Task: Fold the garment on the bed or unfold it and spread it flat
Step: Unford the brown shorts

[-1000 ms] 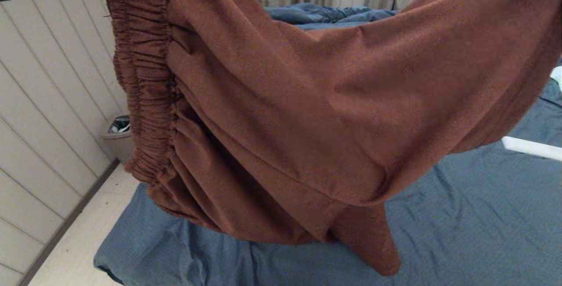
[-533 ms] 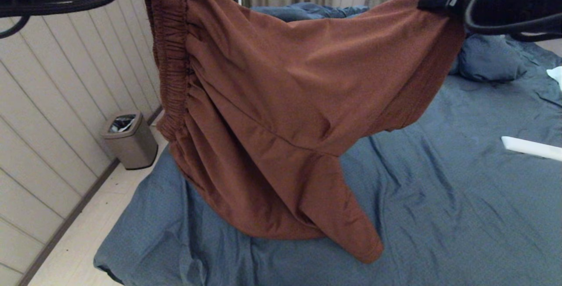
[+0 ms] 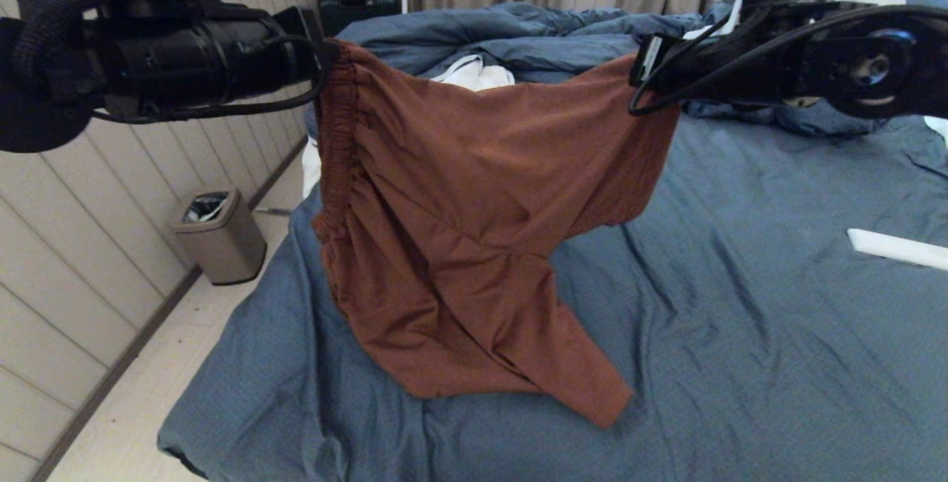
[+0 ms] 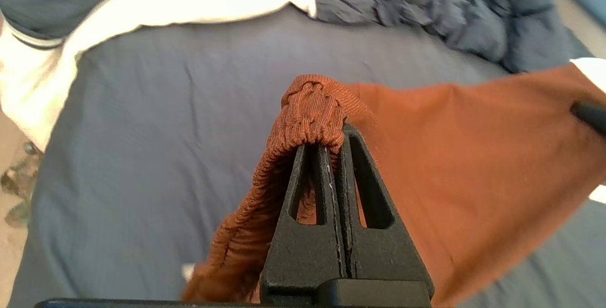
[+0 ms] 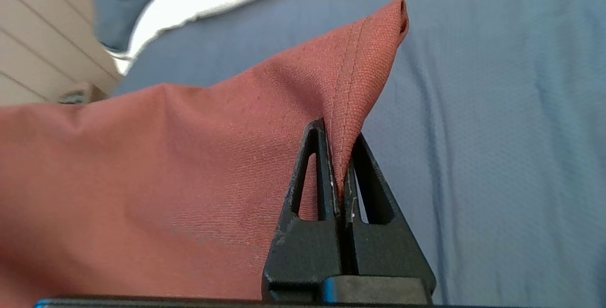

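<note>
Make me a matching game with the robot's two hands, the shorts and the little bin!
Things:
1. left gripper
2. right gripper
3. garment
4. bin

Places or states:
A. on the floor by the wall
B. fingers shut on the gathered waistband
C. hanging in the air over the bed
D. fingers shut on a stitched hem corner

Pairs: 1-B, 2-D, 3-C, 4-A

The bed (image 3: 778,334), under a wrinkled slate-blue sheet, fills the lower and right parts of the head view. A rumpled dark blue duvet (image 3: 533,30) with white lining lies across the top centre, and a flat white object (image 3: 896,249) rests at the right edge.
</note>
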Motion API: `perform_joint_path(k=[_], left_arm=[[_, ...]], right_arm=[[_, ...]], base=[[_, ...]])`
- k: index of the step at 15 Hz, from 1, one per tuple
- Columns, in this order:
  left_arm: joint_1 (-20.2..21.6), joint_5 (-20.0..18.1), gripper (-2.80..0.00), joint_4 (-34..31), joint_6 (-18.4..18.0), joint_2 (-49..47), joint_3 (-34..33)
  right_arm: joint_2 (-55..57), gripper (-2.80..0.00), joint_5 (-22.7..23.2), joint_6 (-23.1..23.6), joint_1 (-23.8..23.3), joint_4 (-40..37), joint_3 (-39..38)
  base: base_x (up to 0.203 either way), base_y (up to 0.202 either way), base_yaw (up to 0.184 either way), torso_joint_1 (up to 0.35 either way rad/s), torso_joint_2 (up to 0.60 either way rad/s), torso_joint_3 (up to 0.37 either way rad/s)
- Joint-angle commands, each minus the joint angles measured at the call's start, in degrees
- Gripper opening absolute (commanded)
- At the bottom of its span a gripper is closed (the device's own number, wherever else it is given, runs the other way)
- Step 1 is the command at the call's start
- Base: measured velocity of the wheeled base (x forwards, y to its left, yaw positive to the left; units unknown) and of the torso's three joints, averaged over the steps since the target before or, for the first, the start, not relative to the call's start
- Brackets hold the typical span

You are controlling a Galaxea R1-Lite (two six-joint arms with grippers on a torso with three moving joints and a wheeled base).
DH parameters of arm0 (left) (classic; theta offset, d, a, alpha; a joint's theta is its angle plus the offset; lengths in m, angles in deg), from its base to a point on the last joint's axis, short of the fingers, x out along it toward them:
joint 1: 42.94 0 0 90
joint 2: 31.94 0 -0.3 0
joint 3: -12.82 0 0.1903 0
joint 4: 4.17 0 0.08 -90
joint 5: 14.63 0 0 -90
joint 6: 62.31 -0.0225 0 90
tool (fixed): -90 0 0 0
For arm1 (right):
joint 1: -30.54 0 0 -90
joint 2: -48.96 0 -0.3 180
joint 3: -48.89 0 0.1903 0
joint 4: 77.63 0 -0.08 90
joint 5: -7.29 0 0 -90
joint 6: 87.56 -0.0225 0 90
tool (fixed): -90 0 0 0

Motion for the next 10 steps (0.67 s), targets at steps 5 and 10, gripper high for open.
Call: perform_joint_path(k=[5,10], left_arm=[[2.8,0.5,-2.8,6.9,0.1,-13.1,2.1],[5.0,1.0,-2.8,8.4,-0.2,-20.5,5.8]], right_arm=[[13.0,-2.8,0.6,2.2,-0.3,4.3,3.0],[16.8,-2.8,0.2,4.0,-2.5,8.8,3.0]], base=[[0.0,0.0,0.0,0.0,0.0,0.0],[0.0,0.0,0.0,0.0,0.0,0.0]])
